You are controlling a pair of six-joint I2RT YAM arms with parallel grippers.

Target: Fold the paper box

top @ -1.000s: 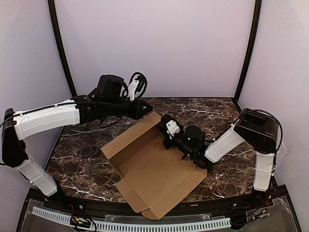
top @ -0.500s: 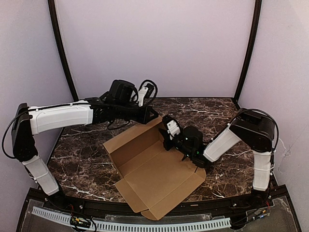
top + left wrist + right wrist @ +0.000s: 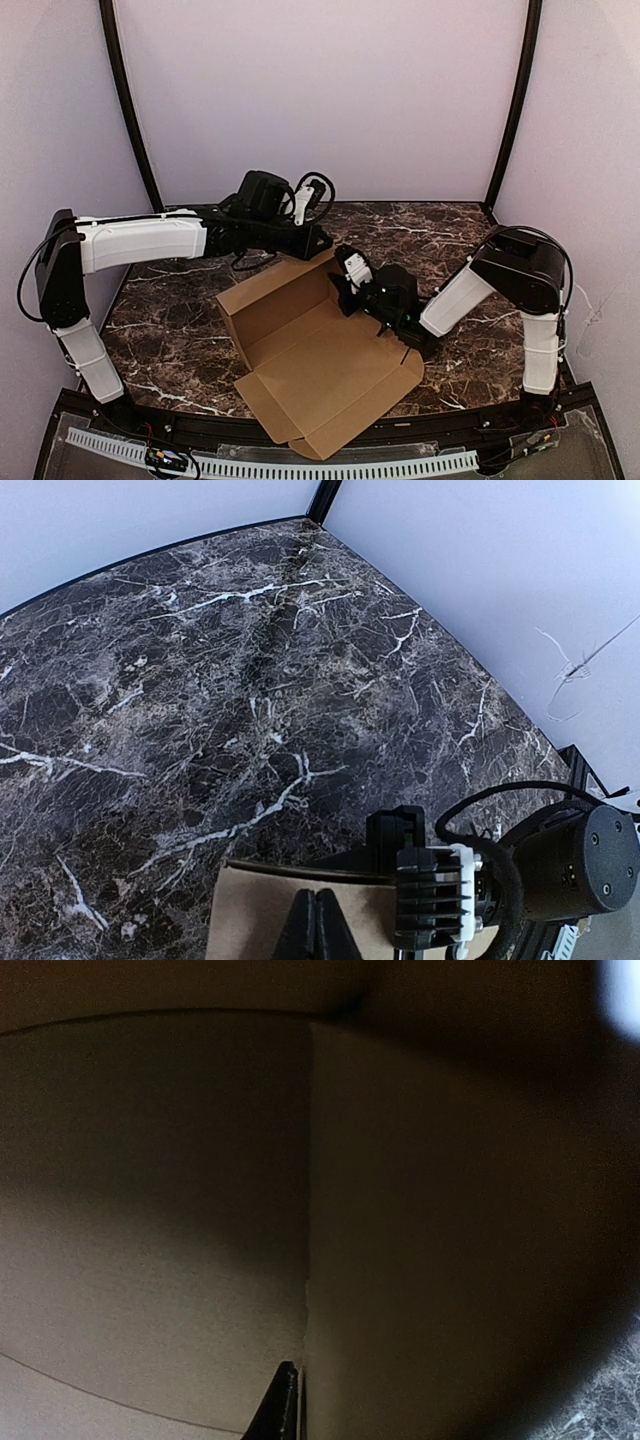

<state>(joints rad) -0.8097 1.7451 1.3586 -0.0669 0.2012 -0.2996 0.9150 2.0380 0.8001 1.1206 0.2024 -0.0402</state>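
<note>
The paper box (image 3: 320,370) is a brown cardboard sheet lying partly folded on the marble table, its far wall and far right side raised. My left gripper (image 3: 322,243) is at the far wall's right end, from outside. In the left wrist view its fingers (image 3: 318,920) are pressed together in front of the cardboard panel (image 3: 250,920). My right gripper (image 3: 343,283) reaches into the box's far right corner. The right wrist view shows only one dark finger (image 3: 284,1405), lying against the edge of a standing flap (image 3: 450,1210); the other finger is hidden.
The dark marble table (image 3: 170,330) is enclosed by pale walls and black corner posts (image 3: 125,100). A white ribbed rail (image 3: 300,468) runs along the near edge. The right arm's wrist body (image 3: 560,865) sits close beside my left fingers.
My left arm has swung right along the box's far wall toward the right gripper. The far wall stands a little more upright, and the box has shifted slightly. The right arm barely moved.
</note>
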